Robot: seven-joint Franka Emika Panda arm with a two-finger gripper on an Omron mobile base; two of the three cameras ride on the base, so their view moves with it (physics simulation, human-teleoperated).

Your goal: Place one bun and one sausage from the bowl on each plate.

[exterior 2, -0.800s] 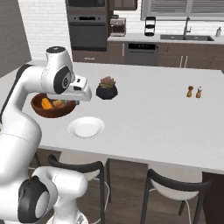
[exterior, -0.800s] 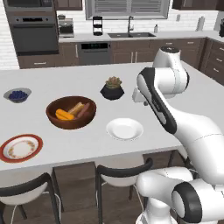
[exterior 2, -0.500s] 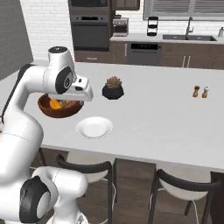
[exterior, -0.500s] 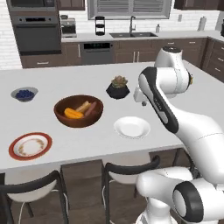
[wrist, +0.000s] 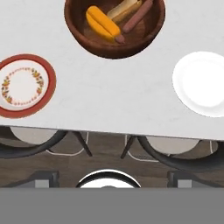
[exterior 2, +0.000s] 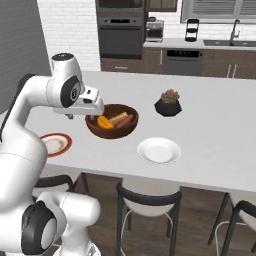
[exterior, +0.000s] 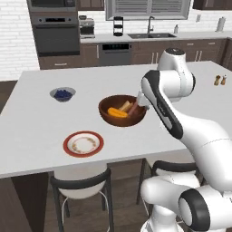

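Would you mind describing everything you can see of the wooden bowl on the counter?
The bowl is large, deep and round, of dark reddish-brown wood with a smooth thick rim. It sits upright on the pale counter, between the red-rimmed plate and the plain white plate, touching neither. Inside lie orange and tan buns and a reddish-brown sausage leaning against the wall. In the left base view the arm's hand end overlaps its right rim; contact cannot be judged.
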